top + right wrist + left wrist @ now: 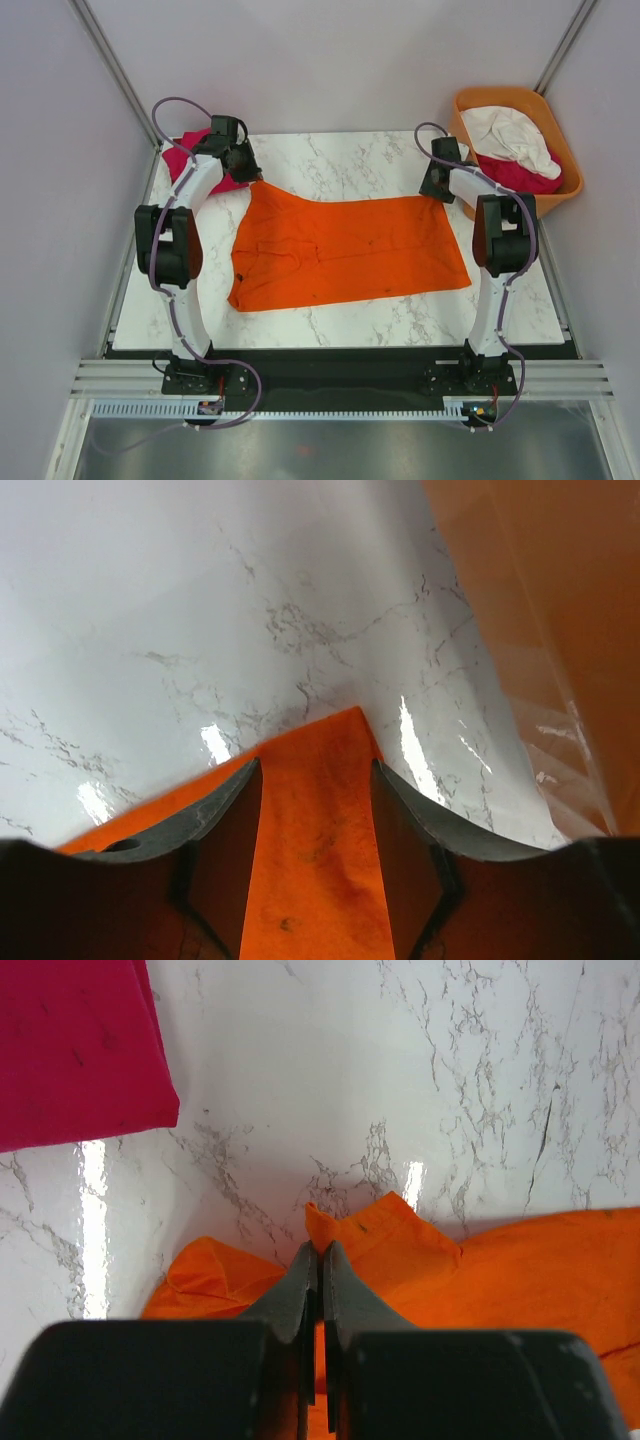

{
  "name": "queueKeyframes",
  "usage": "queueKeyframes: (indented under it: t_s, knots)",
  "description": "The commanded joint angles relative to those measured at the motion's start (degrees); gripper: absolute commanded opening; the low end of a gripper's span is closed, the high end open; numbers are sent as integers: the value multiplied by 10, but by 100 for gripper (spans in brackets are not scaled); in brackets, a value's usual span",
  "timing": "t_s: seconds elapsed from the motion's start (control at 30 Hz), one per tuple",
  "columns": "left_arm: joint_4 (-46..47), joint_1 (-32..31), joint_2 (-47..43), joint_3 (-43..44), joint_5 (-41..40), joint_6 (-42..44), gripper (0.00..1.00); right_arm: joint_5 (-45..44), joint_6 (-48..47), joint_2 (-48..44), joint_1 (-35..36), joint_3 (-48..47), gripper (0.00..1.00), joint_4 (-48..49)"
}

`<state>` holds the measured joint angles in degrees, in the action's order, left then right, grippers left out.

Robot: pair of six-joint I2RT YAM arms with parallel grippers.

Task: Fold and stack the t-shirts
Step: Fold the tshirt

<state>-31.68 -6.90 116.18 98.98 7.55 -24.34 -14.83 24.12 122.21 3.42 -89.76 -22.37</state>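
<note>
the orange t-shirt (350, 250) is lying spread flat across the middle of the marble table (340, 155), its long side running left to right. the left gripper (318, 1252) is sitting at the shirt's far left corner with its jaws pressed tight together, pinching a small peak of orange cloth that is poking up just beyond the tips; the rest of the shirt is trailing away to the right and back under the wrist. the right gripper (315, 765) is hanging over the far right corner with its jaws standing apart; that corner is lying flat on the marble in the gap between the two fingers, pointing forward, and neither finger is clamping it. the magenta t-shirt (185, 160) is lying at the far left corner of the table, just beyond the left gripper and apart from the orange one. on the table's far right corner, the orange tub (470, 105) is holding the white t-shirt (515, 135) bunched on top of the crimson t-shirt (530, 182)
</note>
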Motion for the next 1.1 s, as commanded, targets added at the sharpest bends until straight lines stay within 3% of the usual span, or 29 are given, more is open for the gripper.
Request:
queueKeyframes:
  t_s: [0.0, 0.23, 0.33, 0.37, 0.43, 0.73, 1.07]
  knots:
    - [-5, -2, -38, 5, -12, 25, 2, -83, 32, 1, -56, -49, 56, 15]
    - [-5, -2, -28, 9, -6, 24, 2, -89, 37, 50, -60, -41, 53, 7]
    - [-5, -2, -25, 6, -6, 25, 2, -78, 39, 73, -63, -51, 36, 7]
    - [-5, -1, -25, 5, -8, 25, 2, -68, 37, 77, -63, -51, 15, 7]
    - [-5, -2, -25, 4, -8, 25, 2, -71, 40, 74, -63, -52, 0, 5]
    - [-9, -7, -63, 2, -10, 24, 2, -28, 19, 6, -61, -47, 0, -7]
    - [-9, -52, -184, -120, -104, 30, 2, -9, -4, -107, -39, 4, 0, -20]
